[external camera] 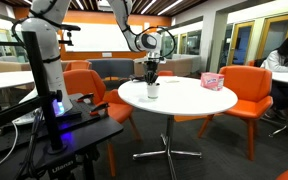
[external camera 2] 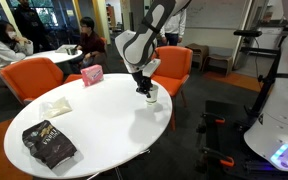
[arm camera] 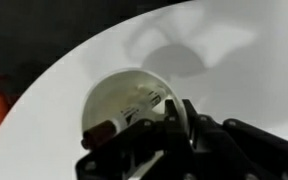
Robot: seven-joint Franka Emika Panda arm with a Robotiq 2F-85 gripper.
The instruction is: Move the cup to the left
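The small white cup (external camera: 152, 92) stands on the round white table (external camera: 189, 103) near its edge; it shows in both exterior views (external camera 2: 152, 97). My gripper (external camera: 151, 80) comes down from above onto the cup (external camera 2: 144, 86). In the wrist view the cup (arm camera: 119, 100) is seen from above with a marker pen in it. The fingers (arm camera: 172, 122) are pinched over the cup's wall, one finger inside and one outside.
A pink patterned box (external camera: 213, 81) stands at the far side of the table (external camera 2: 92, 74). A dark bag (external camera 2: 49, 143) and a clear plastic packet (external camera 2: 56, 107) lie on the table (external camera 2: 104, 125). Orange chairs (external camera: 252, 92) surround it. People sit at nearby tables (external camera 2: 4, 50).
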